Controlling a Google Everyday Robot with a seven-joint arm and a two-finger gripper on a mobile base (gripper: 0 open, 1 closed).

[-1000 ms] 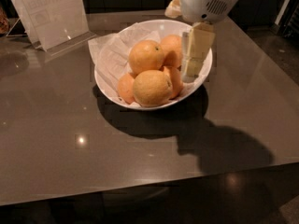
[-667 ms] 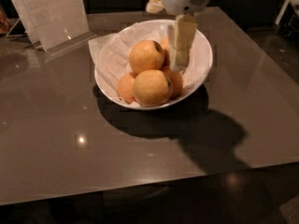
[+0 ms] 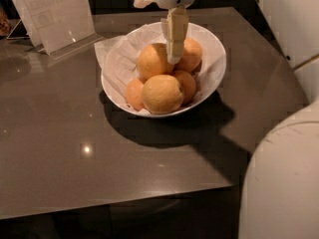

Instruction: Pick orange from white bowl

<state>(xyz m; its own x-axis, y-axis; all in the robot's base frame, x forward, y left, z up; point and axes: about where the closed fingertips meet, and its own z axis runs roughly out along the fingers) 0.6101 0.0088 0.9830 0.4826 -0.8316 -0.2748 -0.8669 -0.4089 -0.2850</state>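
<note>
The white bowl (image 3: 215,66), lined with crumpled white paper, stands on the dark table and holds a pile of several oranges. A bright orange (image 3: 151,61) lies top left of the pile, with another (image 3: 191,54) top right. A paler yellowish one (image 3: 162,94) lies in front. My gripper (image 3: 173,56) hangs down at a slant from above, its tip in the gap between the two top oranges, at the right side of the top left one. I see a small dark stem dot on the right side of the front one.
A clear acrylic sign holder (image 3: 55,14) stands at the back left of the table (image 3: 60,153). A white robot body part (image 3: 284,183) fills the lower right. A pale wall or panel (image 3: 294,19) is at the upper right. The table's front edge runs along the bottom.
The gripper has moved left, from over the bowl's right side to the gap between the two top oranges. The white body part has come into view at lower right.
</note>
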